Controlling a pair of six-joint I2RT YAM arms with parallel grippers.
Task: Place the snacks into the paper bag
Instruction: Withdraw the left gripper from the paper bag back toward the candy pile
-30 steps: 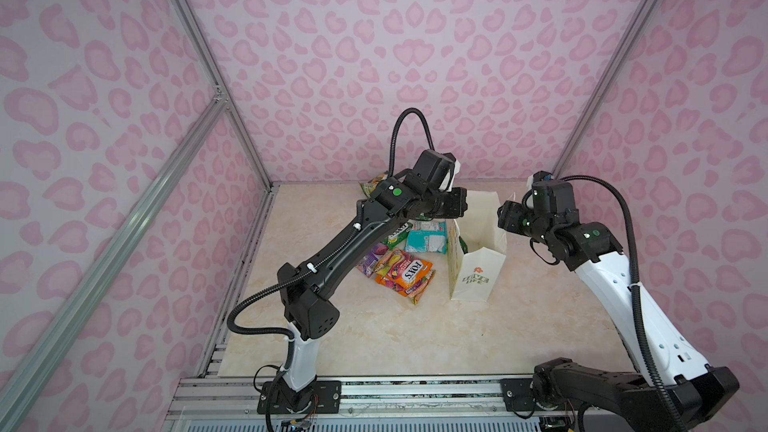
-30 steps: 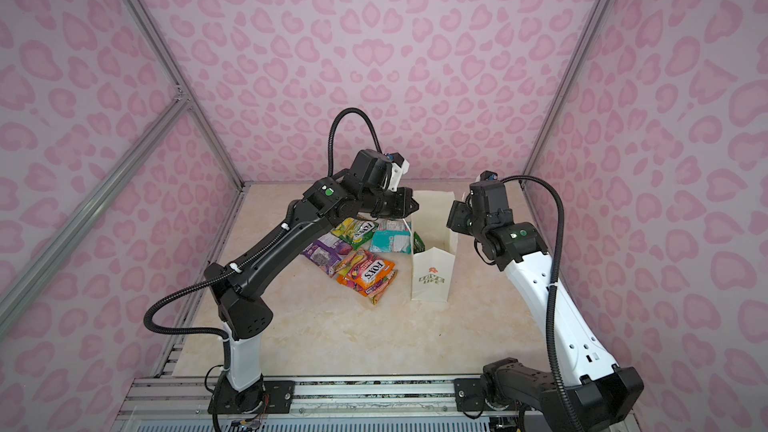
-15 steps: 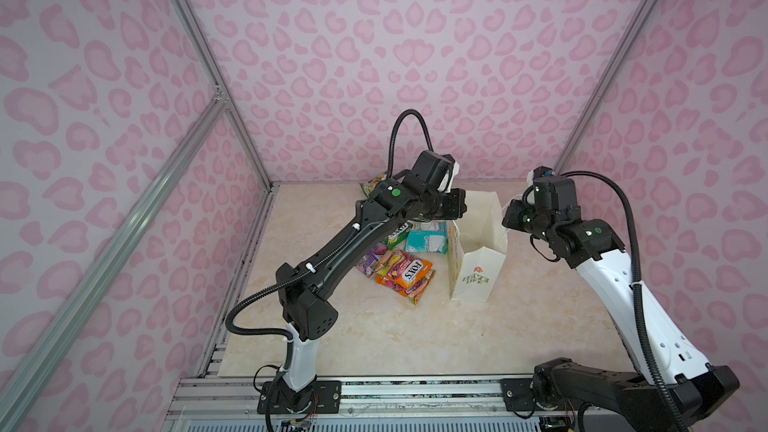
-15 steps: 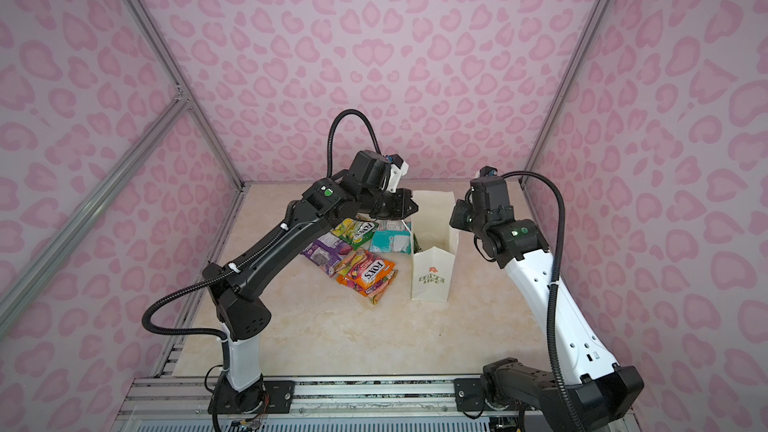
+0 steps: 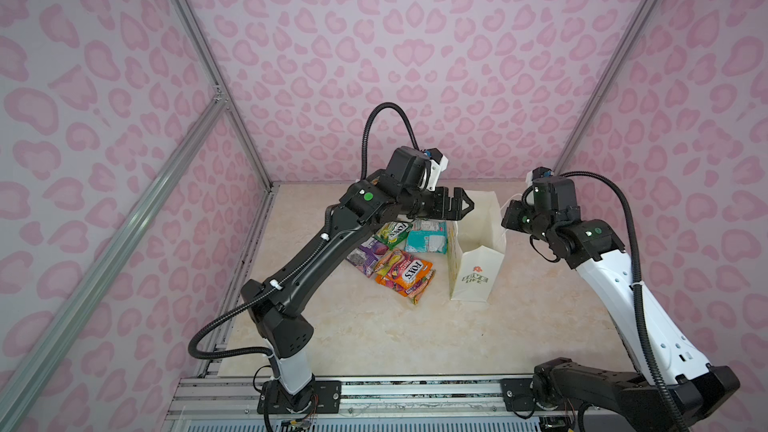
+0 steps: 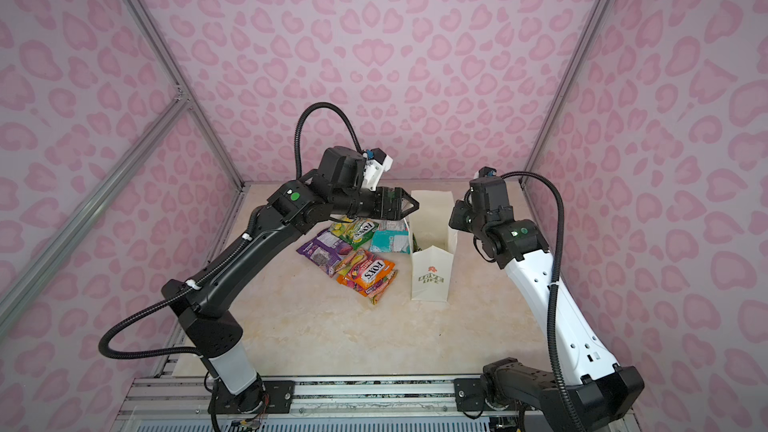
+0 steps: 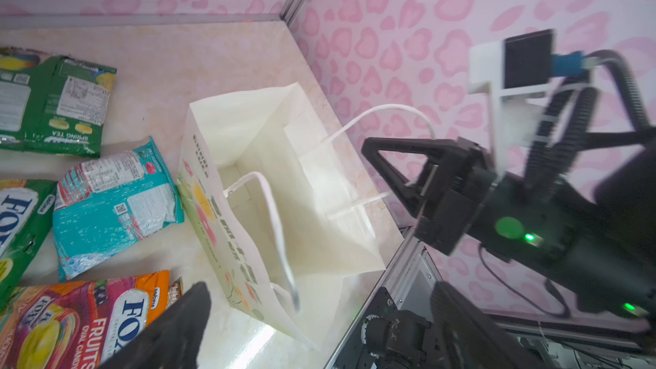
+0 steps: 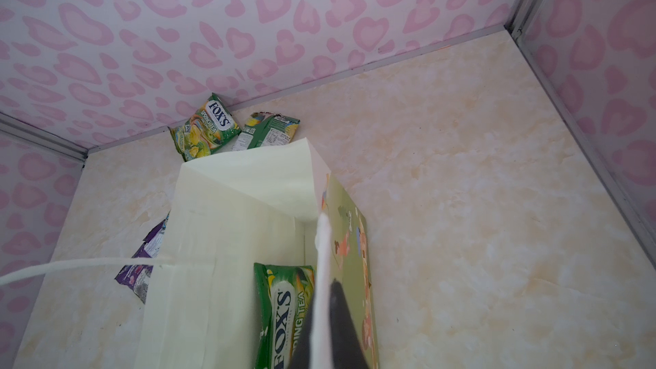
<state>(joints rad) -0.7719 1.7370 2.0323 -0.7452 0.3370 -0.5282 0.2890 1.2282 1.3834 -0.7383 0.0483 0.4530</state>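
The paper bag point(image 5: 473, 272) stands upright on the tabletop point(image 5: 374, 338) with its mouth open. The left claw point(image 5: 460, 203) hangs above the mouth, its jaws wide apart, and it holds nothing. The right claw point(image 8: 333, 321) is closed on a white cord handle point(image 8: 321, 271) of the bag. One green FOX'S packet point(image 8: 280, 317) is inside the bag. To the left of the bag lie an orange FOX'S packet point(image 5: 405, 274), a purple packet point(image 5: 368, 253), a green-yellow FOX'S packet point(image 5: 392, 232) and, just beside the bag, a teal-white packet point(image 5: 426, 236).
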